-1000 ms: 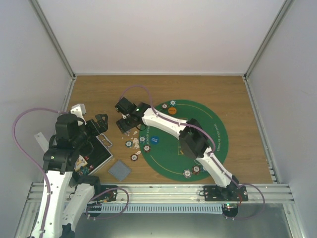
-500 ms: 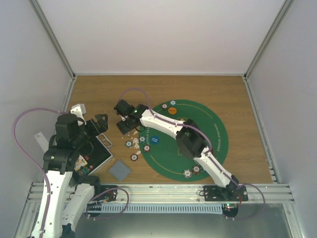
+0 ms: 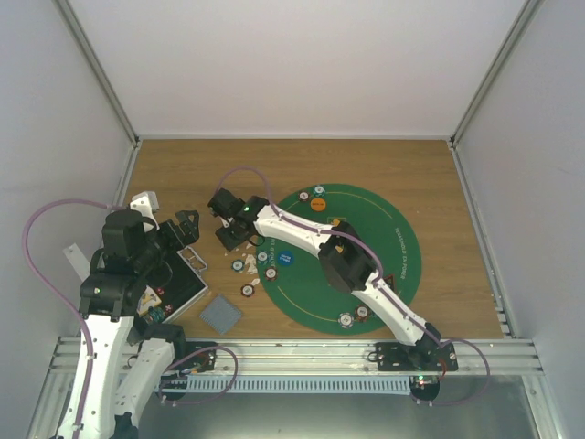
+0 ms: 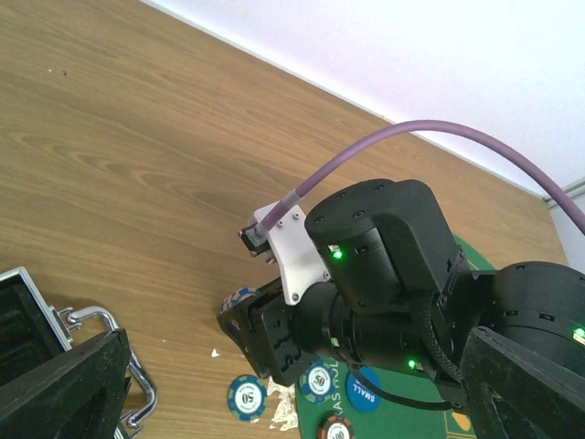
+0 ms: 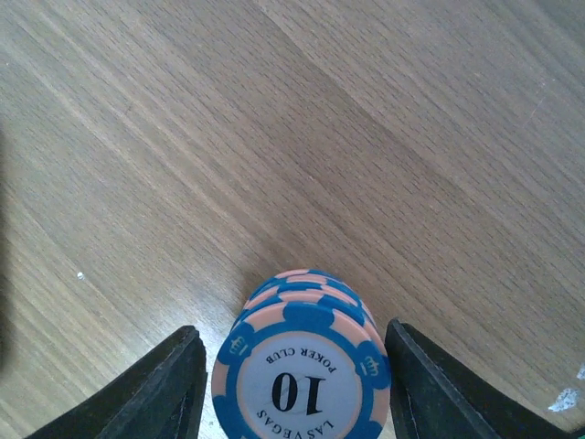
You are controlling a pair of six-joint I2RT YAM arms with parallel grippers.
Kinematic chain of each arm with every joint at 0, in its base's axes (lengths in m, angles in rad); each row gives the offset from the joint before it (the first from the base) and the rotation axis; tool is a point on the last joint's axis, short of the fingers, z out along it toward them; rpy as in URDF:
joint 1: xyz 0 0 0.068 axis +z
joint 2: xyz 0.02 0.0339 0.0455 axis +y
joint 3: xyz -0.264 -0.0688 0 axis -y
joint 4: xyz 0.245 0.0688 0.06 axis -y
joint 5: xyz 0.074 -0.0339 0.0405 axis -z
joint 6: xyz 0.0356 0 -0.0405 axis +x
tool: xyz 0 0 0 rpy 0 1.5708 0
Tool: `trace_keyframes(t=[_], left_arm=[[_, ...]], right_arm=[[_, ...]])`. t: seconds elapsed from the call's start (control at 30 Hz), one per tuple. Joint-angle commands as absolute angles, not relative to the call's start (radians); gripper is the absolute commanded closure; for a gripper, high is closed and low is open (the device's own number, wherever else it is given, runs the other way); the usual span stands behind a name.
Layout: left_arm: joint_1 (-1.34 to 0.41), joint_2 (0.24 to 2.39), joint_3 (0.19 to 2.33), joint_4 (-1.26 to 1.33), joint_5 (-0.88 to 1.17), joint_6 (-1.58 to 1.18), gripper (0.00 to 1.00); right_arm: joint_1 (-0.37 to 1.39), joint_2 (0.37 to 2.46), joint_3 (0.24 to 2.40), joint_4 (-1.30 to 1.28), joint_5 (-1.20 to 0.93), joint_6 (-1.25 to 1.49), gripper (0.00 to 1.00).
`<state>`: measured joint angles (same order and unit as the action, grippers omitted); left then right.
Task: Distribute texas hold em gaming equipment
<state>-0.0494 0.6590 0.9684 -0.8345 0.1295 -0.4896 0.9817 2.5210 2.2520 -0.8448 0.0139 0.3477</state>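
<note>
Wooden desk point(image 5: 274, 137) just off the green mat point(image 3: 393, 274) carries a short stack of blue-and-pink chips point(image 5: 306, 389), rigid, light and slick-rimmed I judge, so my right end effector point(image 5: 294, 366), fingers apart flanking it, should pinch opposite rims squarely.

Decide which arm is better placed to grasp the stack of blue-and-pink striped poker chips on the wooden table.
Right. The right gripper straddles the stack of blue-and-pink striped poker chips, one finger close on each side. The left gripper stands open near the black rectangular case, well away.
</note>
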Motion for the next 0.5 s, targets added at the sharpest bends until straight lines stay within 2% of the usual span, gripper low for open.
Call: trace_keyframes(t=[0.0, 0.47], left_arm=[[-0.041, 0.653, 0.971, -0.802, 0.128, -0.493, 0.01], [-0.041, 0.654, 0.968, -0.798, 0.126, -0.492, 0.01]], right_arm=[[0.989, 2.536, 2.285, -0.847, 0.014, 0.339, 0.45], [0.996, 2.531, 2.306, -0.854, 0.039, 0.324, 0.57]])
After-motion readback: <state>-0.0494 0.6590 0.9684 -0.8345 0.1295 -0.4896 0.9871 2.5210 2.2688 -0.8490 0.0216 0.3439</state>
